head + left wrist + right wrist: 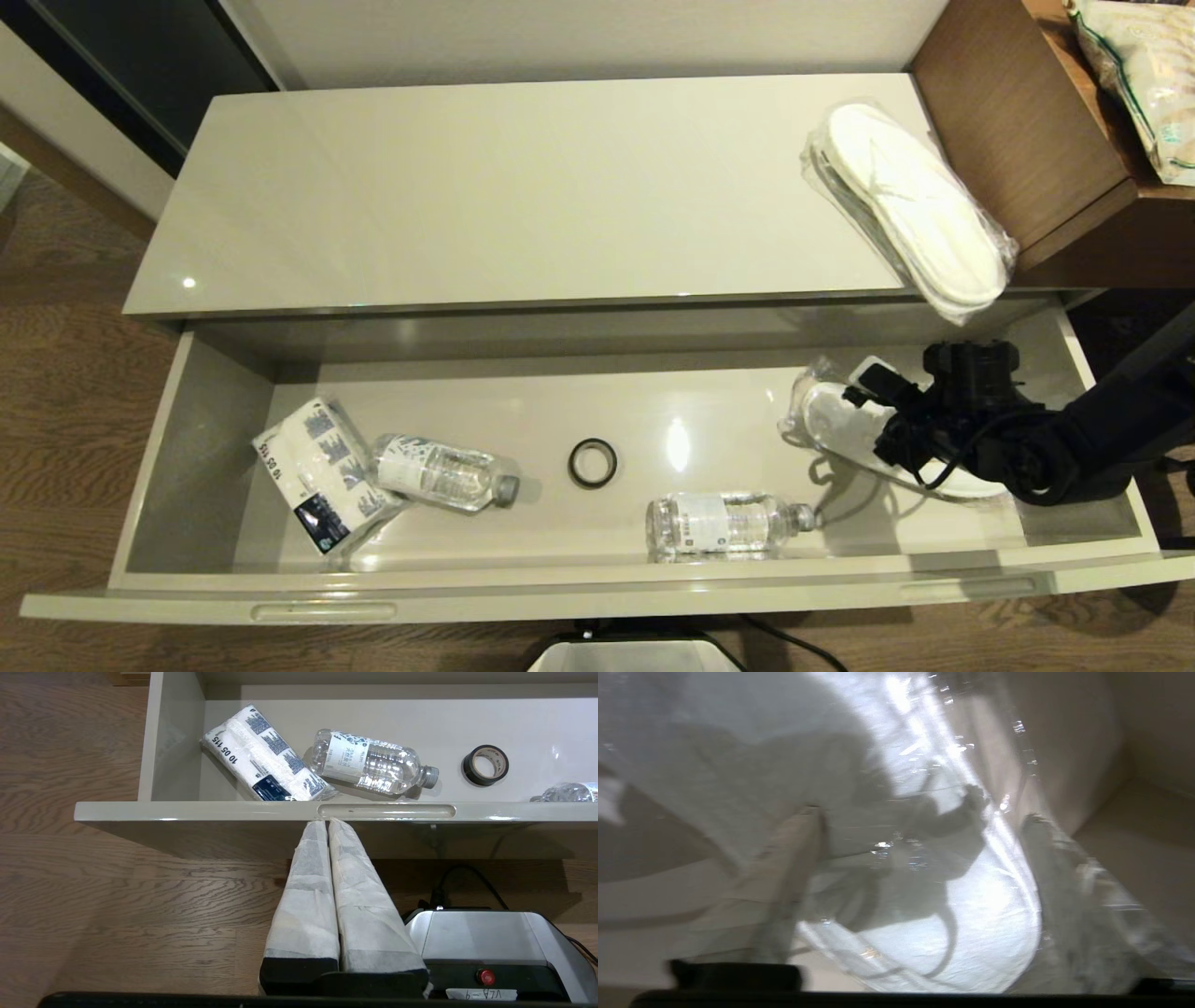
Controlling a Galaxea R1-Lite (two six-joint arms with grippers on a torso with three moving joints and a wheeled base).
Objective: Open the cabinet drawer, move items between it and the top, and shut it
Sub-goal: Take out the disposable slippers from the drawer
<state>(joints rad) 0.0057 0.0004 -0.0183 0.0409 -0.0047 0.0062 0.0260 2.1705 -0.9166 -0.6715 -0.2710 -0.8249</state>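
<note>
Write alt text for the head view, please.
The right gripper reaches into the open cabinet drawer over a bagged slipper; another slipper lies on the top. The drawer also holds two bottles, tissues and tape.

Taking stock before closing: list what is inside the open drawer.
In the cabinet drawer: a tissue pack, two water bottles, a tape roll and one bagged slipper, partly covered by the right gripper.

Flat white slipper in clear crinkly plastic bag (971,896) fills centre and lower right of frame, dark shadows across it. One pale padded finger (784,877) of the right pincer lies lower left, touching the bag. Glossy grey-beige drawer floor (1134,835) at right.
</note>
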